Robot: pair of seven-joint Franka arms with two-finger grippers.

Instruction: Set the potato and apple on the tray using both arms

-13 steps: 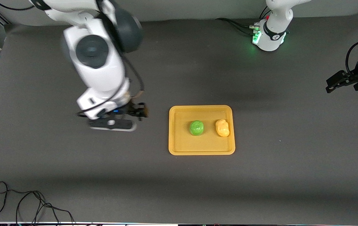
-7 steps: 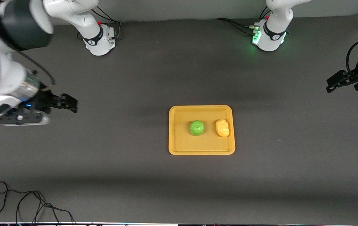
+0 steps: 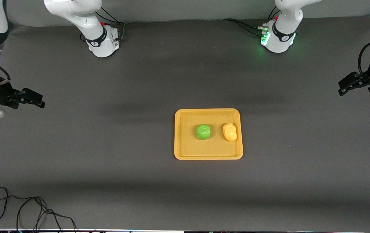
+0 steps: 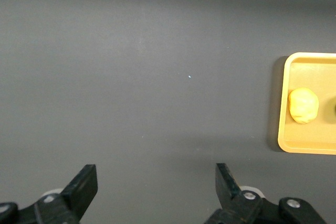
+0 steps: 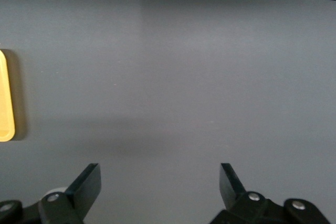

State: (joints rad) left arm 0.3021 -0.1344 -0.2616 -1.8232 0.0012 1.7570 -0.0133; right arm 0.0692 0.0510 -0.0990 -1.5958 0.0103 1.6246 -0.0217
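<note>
with the apple (image 3: 203,131) and potato (image 3: 230,132) already side by side on the tray (image 3: 185,155), i'd just park the left gripper (image 3: 345,87) and right gripper (image 3: 34,100), both spread wide and empty over bare tabletop (image 3: 107,181), clear of the tray.

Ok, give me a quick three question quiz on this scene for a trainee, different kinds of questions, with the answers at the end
1. True or false: the apple and potato both lie on the tray.
2. Which fruit lies toward the left arm's end of the tray? A) apple B) potato
3. Fill in: the left pincer and right pincer are both ____, each over bare table at its own end.

Key: 1 true; 2 B; 3 open.
</note>
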